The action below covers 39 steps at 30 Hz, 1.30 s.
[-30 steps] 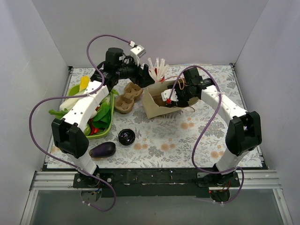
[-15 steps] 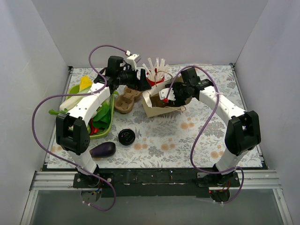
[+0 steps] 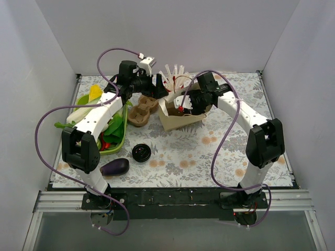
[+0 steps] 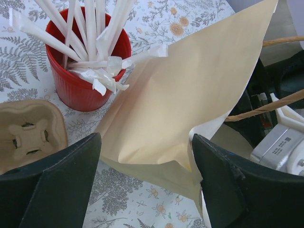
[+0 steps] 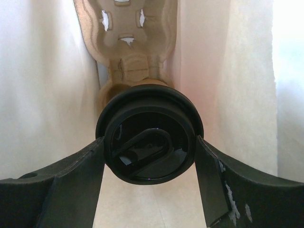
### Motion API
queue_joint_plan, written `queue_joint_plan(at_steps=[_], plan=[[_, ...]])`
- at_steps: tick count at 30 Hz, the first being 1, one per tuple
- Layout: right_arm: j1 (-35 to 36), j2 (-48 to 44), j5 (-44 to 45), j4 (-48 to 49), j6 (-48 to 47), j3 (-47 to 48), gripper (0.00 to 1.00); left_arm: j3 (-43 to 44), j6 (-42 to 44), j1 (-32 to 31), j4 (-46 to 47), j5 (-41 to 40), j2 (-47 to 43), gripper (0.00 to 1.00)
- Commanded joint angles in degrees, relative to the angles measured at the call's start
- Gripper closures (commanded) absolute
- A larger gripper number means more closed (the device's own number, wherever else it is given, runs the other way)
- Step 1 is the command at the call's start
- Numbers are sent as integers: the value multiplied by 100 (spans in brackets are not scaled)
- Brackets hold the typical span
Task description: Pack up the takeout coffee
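The right gripper [image 5: 148, 145] is inside the paper bag [image 3: 178, 123] and it grasps the takeout coffee [image 5: 149, 126]. One finger presses on each side of the black lid, so the cup sits exactly between them. The lid faces back to the wrist camera and the tan body points away. The long axis of the cup therefore runs along the reach of the gripper, deeper into the bag. Just behind the cup, further in, lies a pulp carrier [image 5: 126, 33]; I cannot tell if the cup bottom touches it. The left gripper [image 4: 147, 142] is released and outside the bag. Its fingers are wide apart, with the bag's edge between them but not pinched, and the red cup [image 4: 76, 85] of straws is just beside. I judge that the packing is nearly done and the right arm alone can finish it: move the cup along its own axis until it is seated, then let go. If it lets go too soon, the cup may tip.
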Motion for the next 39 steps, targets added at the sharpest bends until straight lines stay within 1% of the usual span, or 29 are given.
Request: queue_joint_plan(at_steps=[1, 4, 7, 21, 23, 27, 30, 31, 32, 34, 35, 38, 39], plan=[[57, 609, 179, -906, 19, 368, 99, 255, 179, -14, 38, -42, -347, 22], [57, 987, 329, -1388, 81, 842, 99, 334, 215, -14, 38, -16, -355, 22], [48, 1216, 478, -1574, 186, 1055, 99, 351, 215, -14, 47, -7, -355, 22], [66, 1270, 461, -1917, 415, 1065, 99, 264, 355, -50, 65, 72, -426, 21], [75, 1270, 443, -1926, 477, 1056, 99, 237, 364, -67, 100, 107, -365, 22], [101, 1173, 408, -1839, 591, 1038, 99, 176, 452, -93, 179, 239, -329, 26], [110, 1094, 487, -1795, 705, 1012, 99, 176, 592, -155, 188, 432, -312, 39], [119, 1033, 513, -1829, 740, 986, 99, 184, 601, -172, 179, 494, -303, 50], [127, 998, 531, -1856, 784, 977, 99, 193, 610, -181, 179, 590, -277, 58], [162, 867, 566, -1944, 951, 977, 99, 193, 628, -208, 161, 854, -268, 68], [171, 813, 558, -2022, 1004, 951, 99, 176, 636, -243, 153, 933, -285, 79], [242, 568, 593, -2189, 1223, 741, 99, 79, 619, -295, 152, 1179, -285, 100], [294, 480, 593, -2173, 1276, 626, 99, 79, 602, -296, 152, 1241, -259, 100]])
